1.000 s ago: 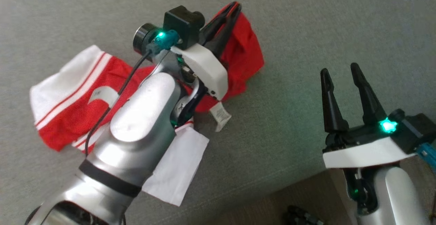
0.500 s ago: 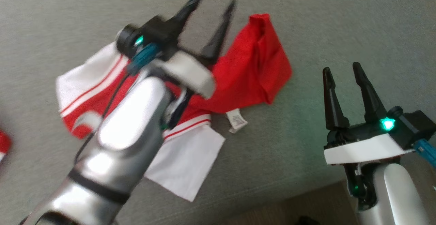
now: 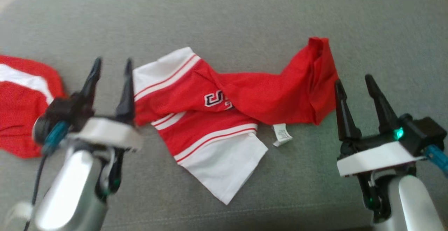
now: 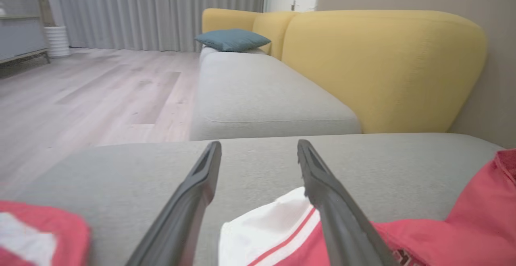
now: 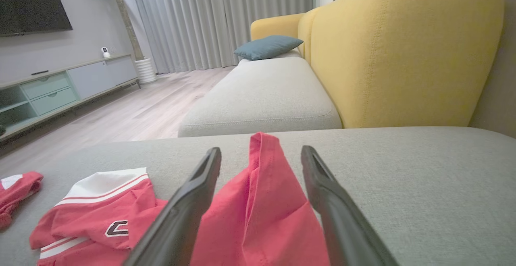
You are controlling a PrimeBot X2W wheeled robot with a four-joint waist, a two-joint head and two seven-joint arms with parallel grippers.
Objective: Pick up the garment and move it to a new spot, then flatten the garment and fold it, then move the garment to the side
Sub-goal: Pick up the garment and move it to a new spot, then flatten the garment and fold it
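Note:
A red garment [image 3: 224, 108] with white striped panels and a small logo lies twisted across the grey sofa seat [image 3: 245, 21]; its white label [image 3: 282, 134] sticks out below. My left gripper [image 3: 111, 66] hangs open just left of the garment's white edge, holding nothing. At the right, my right gripper [image 3: 353, 78] is open beside the garment's bunched red end. The left wrist view shows the open left gripper [image 4: 259, 147] over the white-and-red edge [image 4: 274, 233]. In the right wrist view, the red end [image 5: 266, 201] lies beyond the open right gripper [image 5: 261, 153].
Another red-and-white cloth [image 3: 21, 101] lies at the far left of the seat. A yellow sofa back [image 5: 403, 48] rises behind, with a second grey seat [image 5: 262, 96], a teal cushion [image 5: 268, 46] and wooden floor [image 5: 121, 117] beyond.
My left gripper let go of the garment's red end, opened, and drew back down to the left. The head camera has shifted, so the whole garment is in sight.

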